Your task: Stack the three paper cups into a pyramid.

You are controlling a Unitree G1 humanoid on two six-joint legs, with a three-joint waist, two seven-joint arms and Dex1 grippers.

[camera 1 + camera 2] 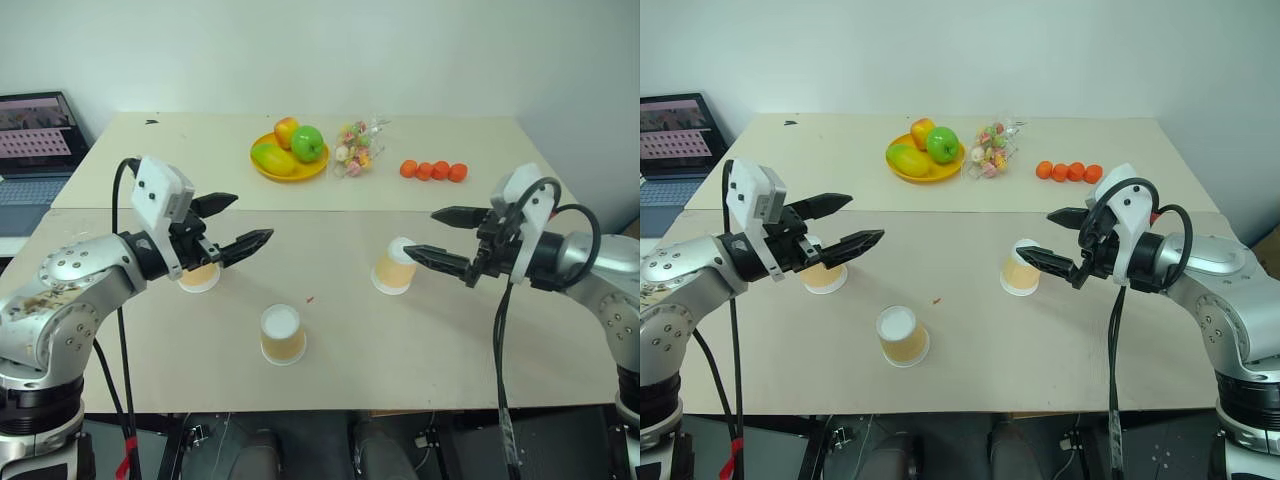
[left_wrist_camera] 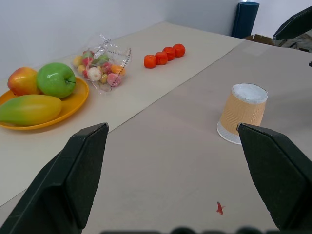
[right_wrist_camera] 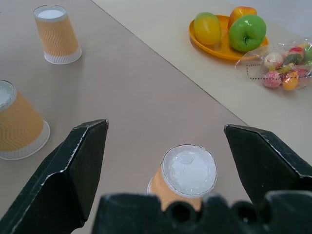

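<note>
On the far left, off the table's edge, an open dark laptop [image 1: 35, 135] sits with a lit screen; next comes the left gripper [image 1: 235, 222], its two black fingers spread wide apart with nothing between them, hanging in the air over the pale beige wooden table [image 1: 330, 340]; right under its fingers stands the first small orange-tan paper cup [image 1: 199, 276], upside down with its white rim on the table, partly hidden by the gripper but not touched by it as far as I can see; a little more to the right and nearer the front edge stands the second orange-tan paper cup [image 1: 282, 334], also upside down, white flat end up, all by itself; a tiny red speck [image 1: 310, 299] lies on the table just past it; at the back of the table sits a round yellow plate [image 1: 290, 166] that holds a yellow-green mango, a red-and-yellow apple and a green apple; just beside the plate lies a clear plastic bag [image 1: 355, 148] full of small coloured sweets; further right is a row of four small orange-red round fruits [image 1: 433, 170], touching each other; nearer the front stands the third orange-tan paper cup [image 1: 395, 267], upside down too; the right gripper [image 1: 437, 233] hangs just beside and above it, its black fingers wide open and holding nothing; the three cups stand well apart, none on top of another.
</note>
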